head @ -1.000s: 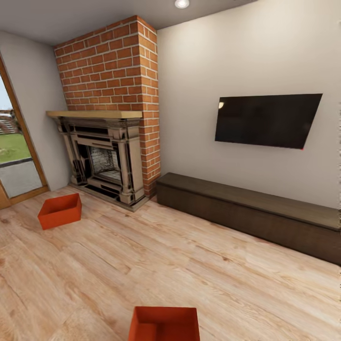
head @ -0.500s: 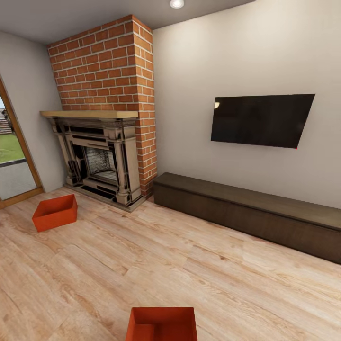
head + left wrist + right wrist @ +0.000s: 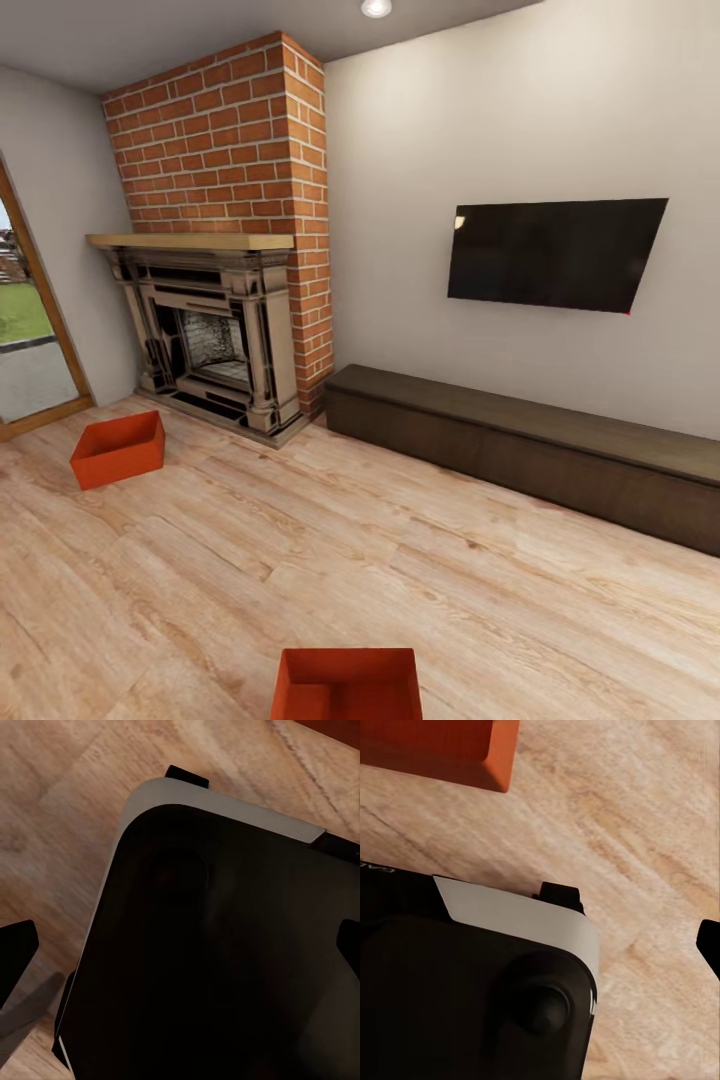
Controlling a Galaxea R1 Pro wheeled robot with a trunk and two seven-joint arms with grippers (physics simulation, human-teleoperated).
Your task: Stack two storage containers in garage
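Claws first: both wrist cameras look down past the robot's own dark base (image 3: 217,967) onto the plank floor (image 3: 645,832). Dark finger tips poke in at the frame edges, but I can't tell whether either claw is released or clenched; neither is grasping anything that I can see. The right wrist view catches an orange-red corner, which I take to be the near bin (image 3: 435,750), close to the base and sitting on the planks. From the head camera, that near bin (image 3: 347,684) sits low and centre, cut by the frame edge, right in front of the robot. The far bin (image 3: 118,449) is on the floor near the fireplace (image 3: 210,335), well apart from the near one. What changed: across the last second the whole view swung a little. The brick chimney (image 3: 230,130), TV (image 3: 555,255) and bench (image 3: 530,450) all slid left together, then eased back slightly right in the last half second. That is camera or base motion, not the bins moving; both stay put on the planks. Read: robot is lining up on the near bin, pickup not started, 0 of 2 bins moved, and the garage is yet to be reached.
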